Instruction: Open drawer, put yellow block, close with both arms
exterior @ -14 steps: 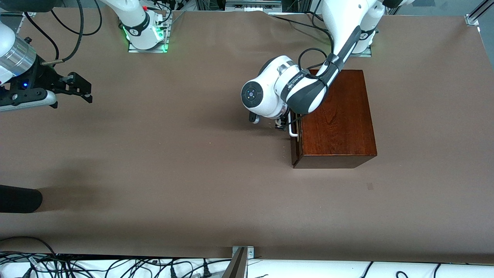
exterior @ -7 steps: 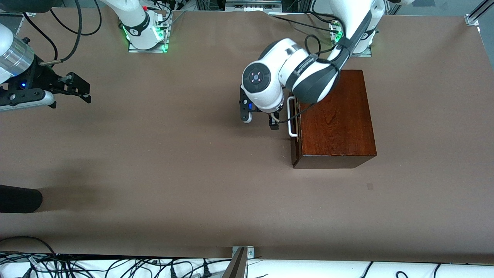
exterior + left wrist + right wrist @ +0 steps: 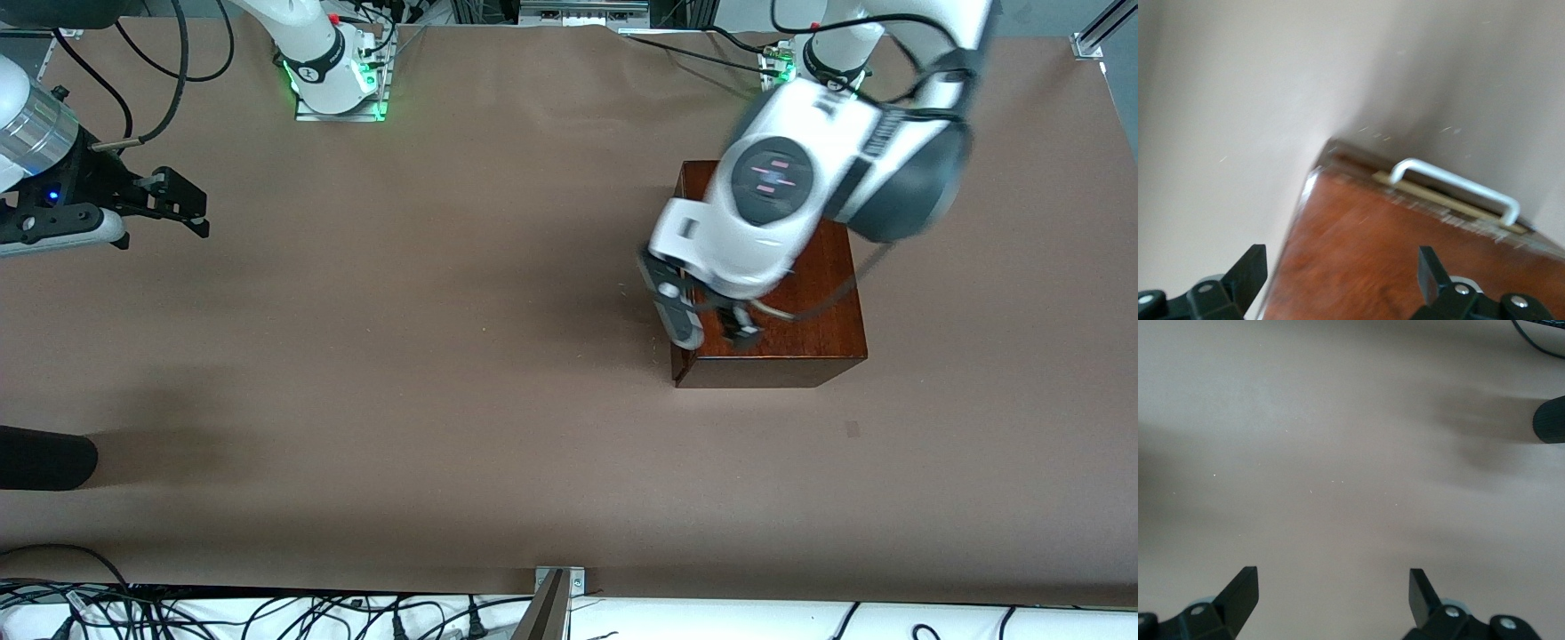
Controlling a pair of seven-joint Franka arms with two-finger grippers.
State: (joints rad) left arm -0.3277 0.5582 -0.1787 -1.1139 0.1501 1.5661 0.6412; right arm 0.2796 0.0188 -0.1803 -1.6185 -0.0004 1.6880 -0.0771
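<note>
Left claw (image 3: 1338, 283) spread, empty, over mahogany box (image 3: 782, 342); right claw (image 3: 182, 204) spread, waiting. We judged drawer (image 3: 1441, 200) stiff, rigid; hold white bar handle (image 3: 1458, 187) mid-span.

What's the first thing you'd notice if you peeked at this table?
The big white left arm, which hangs over the shiny dark wooden box with its left gripper open above the lid. The drawer's white handle shows at the box's edge. The right gripper waits open over bare brown table.
</note>
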